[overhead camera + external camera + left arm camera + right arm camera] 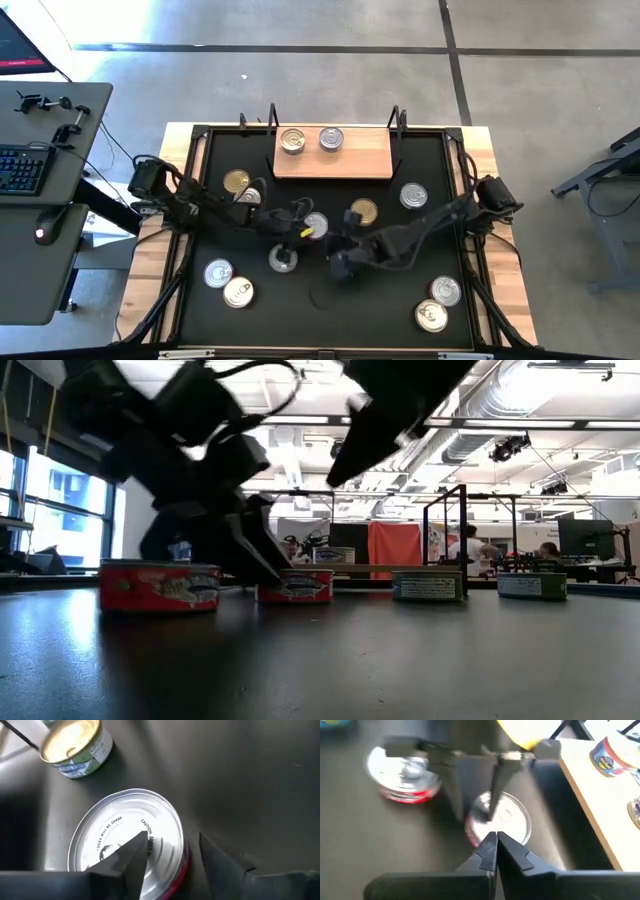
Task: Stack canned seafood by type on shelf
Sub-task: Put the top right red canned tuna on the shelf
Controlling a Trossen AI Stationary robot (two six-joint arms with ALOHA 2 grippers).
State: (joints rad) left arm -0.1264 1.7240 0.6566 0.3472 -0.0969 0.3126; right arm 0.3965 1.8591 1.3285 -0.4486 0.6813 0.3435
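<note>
- Left gripper [283, 240] low over the black mat near table centre, fingers [131, 862] parted and straddling the rim of a flat round silver-lidded, red-sided tin [127, 842]; one finger over the lid, the other outside the wall. Not yet clamped, nothing lifted.
- Right gripper [343, 264] at 3 o'clock of that tin, hovering, fingers [495, 851] clenched tight on nothing.
- Light-wood shelf on black wire frame [370, 160] at 12 o'clock, well apart; two silver tins [312, 140] already on its board.
- Gold-lidded tin [75, 745] nearby, loose on the mat.
- Advice: recentre so both fingers bracket the wall, not the lid; squeeze evenly, lift straight, keep level, stack onto the matching red type.
</note>
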